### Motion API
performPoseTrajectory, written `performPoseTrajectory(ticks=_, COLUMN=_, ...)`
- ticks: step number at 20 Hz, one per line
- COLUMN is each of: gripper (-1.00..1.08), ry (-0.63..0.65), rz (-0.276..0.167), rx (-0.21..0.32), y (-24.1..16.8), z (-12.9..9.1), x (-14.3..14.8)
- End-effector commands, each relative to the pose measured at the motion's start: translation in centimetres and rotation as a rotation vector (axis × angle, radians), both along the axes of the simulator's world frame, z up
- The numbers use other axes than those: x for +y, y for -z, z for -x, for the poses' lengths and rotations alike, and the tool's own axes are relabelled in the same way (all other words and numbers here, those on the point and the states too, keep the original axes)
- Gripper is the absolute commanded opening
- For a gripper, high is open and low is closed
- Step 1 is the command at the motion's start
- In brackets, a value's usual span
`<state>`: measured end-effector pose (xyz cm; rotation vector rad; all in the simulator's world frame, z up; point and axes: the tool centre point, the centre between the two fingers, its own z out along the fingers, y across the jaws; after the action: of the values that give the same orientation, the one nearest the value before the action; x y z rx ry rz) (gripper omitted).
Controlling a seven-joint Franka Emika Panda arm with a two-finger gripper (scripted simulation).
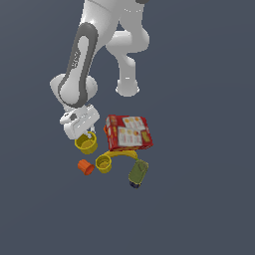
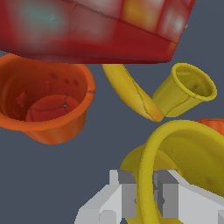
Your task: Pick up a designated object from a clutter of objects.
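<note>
The larger yellow cup (image 1: 87, 144) (image 2: 183, 153) stands at the exterior view's left of the clutter, directly under my gripper (image 1: 88, 133) (image 2: 146, 194). In the wrist view the two grey fingers (image 2: 127, 194) straddle its thick rolled rim, one inside and one outside, pressed against the wall. The gripper is shut on that rim. The smaller yellow cup (image 1: 103, 163) (image 2: 186, 89) stands upright nearby, with the small orange cup (image 1: 85, 167) (image 2: 213, 124) beside it.
A red printed box (image 1: 128, 132) (image 2: 92, 30) lies right of the gripper. A banana (image 1: 122, 154) (image 2: 131, 94) curves below it, next to a dark green can (image 1: 138, 173). The wrist view also shows a wider orange cup (image 2: 43, 105) close by.
</note>
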<state>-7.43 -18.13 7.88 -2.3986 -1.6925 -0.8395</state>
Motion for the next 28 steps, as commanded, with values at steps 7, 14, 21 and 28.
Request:
performPoseTrajectory(ticks=7, gripper=-1.00, ry=-0.003, rz=0.003, rx=0.001, y=-5.0, z=0.8, x=2.0)
performPoseTrajectory(ticks=14, gripper=-1.00, ry=-0.004, rz=0.006, rx=0.003, y=-11.0, z=1.7, x=4.3)
performPoseTrajectory(ticks=21, gripper=-1.00, ry=-0.005, rz=0.007, rx=0.004, y=-17.0, z=2.6, x=6.5)
performPoseTrajectory(ticks=28, gripper=-1.00, ry=-0.005, rz=0.007, rx=0.003, y=-23.1, z=3.5, x=8.7)
